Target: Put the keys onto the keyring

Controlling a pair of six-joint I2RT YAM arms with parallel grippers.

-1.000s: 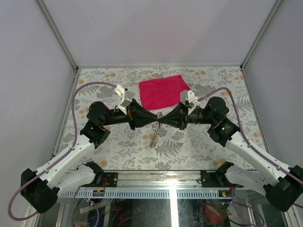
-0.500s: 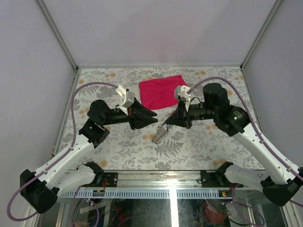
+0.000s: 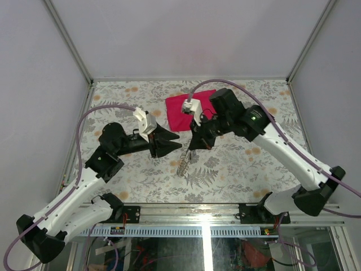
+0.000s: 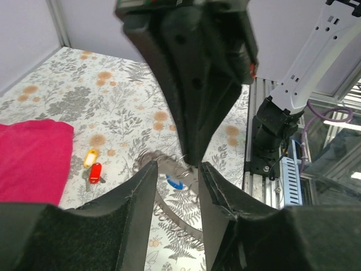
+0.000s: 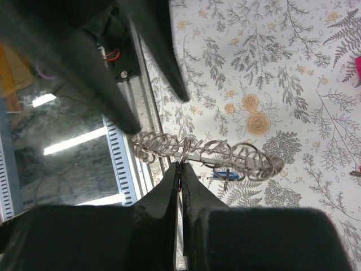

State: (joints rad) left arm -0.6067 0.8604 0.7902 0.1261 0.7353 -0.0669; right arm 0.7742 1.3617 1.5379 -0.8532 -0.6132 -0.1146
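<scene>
right claw (image 5: 180,166) pinched tight on the shiny silver coiled-wire keyring (image 5: 242,158), dangling just under it | left claw (image 4: 177,169) spread, empty, just beside | guess: held up so lefty can pry the coil

No legible text, labels, numbers anywhere (key tags (image 4: 95,172) too small).

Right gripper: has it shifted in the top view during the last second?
Yes. The right gripper swung leftward at the wrist, now overlapping the red cloth; its tips stayed roughly put, holding the keyring.
</scene>
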